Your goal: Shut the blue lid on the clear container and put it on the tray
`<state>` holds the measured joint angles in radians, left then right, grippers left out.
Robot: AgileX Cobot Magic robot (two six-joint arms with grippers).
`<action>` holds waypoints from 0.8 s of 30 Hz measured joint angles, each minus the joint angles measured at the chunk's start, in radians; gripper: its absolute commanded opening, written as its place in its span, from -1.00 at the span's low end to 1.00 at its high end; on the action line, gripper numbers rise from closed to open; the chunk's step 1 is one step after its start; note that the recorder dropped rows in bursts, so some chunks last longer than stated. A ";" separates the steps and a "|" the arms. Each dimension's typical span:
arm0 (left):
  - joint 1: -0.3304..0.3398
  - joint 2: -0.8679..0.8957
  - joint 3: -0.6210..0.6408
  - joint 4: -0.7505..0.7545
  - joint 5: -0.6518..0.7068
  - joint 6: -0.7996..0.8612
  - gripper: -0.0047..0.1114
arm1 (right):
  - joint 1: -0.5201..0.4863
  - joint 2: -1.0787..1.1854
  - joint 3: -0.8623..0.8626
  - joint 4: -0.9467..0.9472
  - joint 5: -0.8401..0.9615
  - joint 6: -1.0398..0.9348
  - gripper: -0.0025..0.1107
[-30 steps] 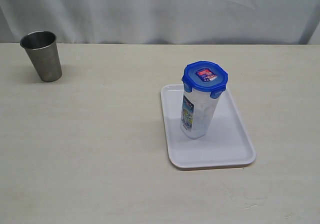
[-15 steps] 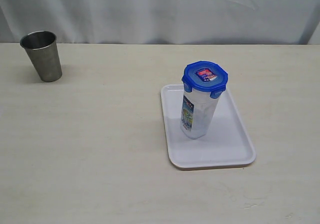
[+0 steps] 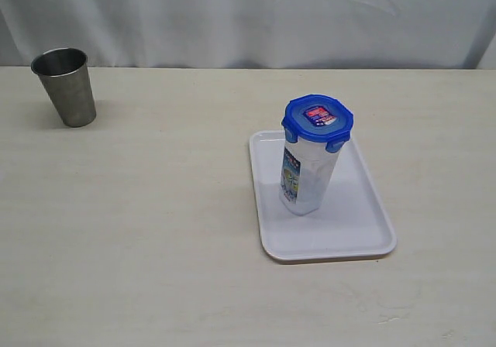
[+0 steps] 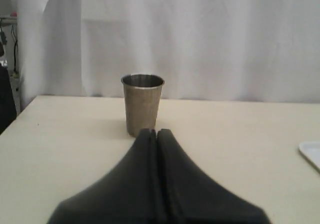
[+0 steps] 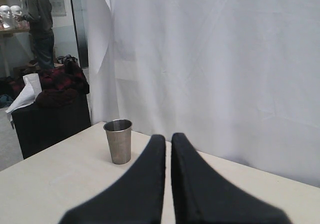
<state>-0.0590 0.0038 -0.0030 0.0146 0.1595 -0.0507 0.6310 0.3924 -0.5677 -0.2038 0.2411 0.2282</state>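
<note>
The left claw [image 4: 156, 133] and right claw [image 5: 168, 138] are pinched together, empty. The tall clear container [image 3: 306, 178], blue lid [image 3: 318, 118] on, stands on the tray [image 3: 364, 231]; a nudge could topple it.

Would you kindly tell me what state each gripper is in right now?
Left gripper: shut, holding nothing.
Right gripper: shut, holding nothing.

Pale cream tabletop [image 3: 139, 246] under soft, even light, backed along the upper frame by white draped curtain [image 3: 248, 18]; past its edge, dark cabinet [image 5: 50, 126] heaped with clothes [image 5: 60, 86].
</note>
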 measured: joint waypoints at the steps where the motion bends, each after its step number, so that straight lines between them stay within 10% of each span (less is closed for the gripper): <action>1: 0.000 0.000 0.000 0.004 0.023 -0.001 -0.92 | 0.000 0.000 0.000 0.000 0.000 0.000 -0.88; 24: 0.000 -0.002 0.000 0.032 0.156 0.029 -0.92 | 0.000 0.000 0.000 0.000 0.000 0.000 -0.88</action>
<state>-0.0590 0.0023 -0.0030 0.0462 0.3158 -0.0219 0.6310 0.3924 -0.5677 -0.2038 0.2411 0.2282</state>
